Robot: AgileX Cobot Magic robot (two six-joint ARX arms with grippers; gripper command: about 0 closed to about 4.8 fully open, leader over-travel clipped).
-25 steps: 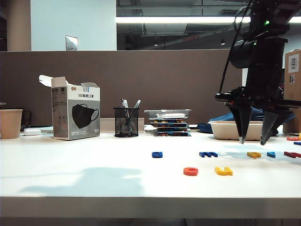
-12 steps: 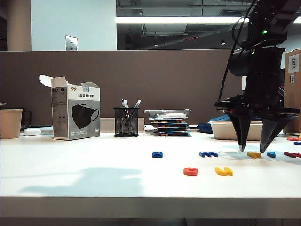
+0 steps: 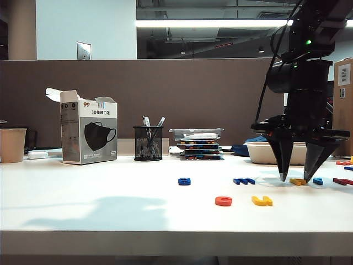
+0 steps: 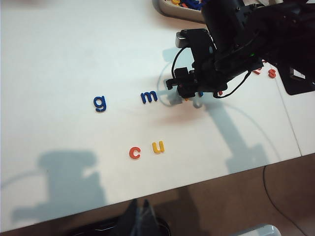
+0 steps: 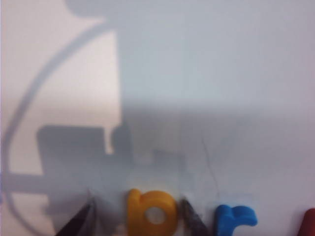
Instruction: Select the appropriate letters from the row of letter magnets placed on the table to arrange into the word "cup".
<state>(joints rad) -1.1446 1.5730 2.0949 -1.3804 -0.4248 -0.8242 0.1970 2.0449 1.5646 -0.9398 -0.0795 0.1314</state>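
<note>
On the white table point(image 3: 110, 204) a red-orange "c" point(image 3: 223, 201) and a yellow "u" point(image 3: 262, 200) lie side by side near the front, also seen as the "c" point(image 4: 134, 153) and "u" point(image 4: 158, 147). Behind them the row holds a blue "g" point(image 3: 184, 181), a dark blue "m" point(image 3: 244, 180), the yellow "p" point(image 3: 298, 181), a light blue letter point(image 3: 318, 181) and a red one point(image 3: 342, 181). My right gripper point(image 3: 295, 179) points down, open, its fingertips point(image 5: 81, 221) on either side of the "p" point(image 5: 150, 215). My left gripper point(image 4: 140, 200) is shut and empty, beyond the table's front edge.
A mask box point(image 3: 88, 134), a mesh pen holder point(image 3: 148, 143), a paper cup point(image 3: 12, 144), stacked letter trays point(image 3: 198, 143) and a beige tray point(image 3: 265, 153) line the back. A cardboard box point(image 3: 343, 105) stands at the far right.
My right gripper has sunk towards the table, and its tips now straddle the yellow "p". The letters have not moved.
</note>
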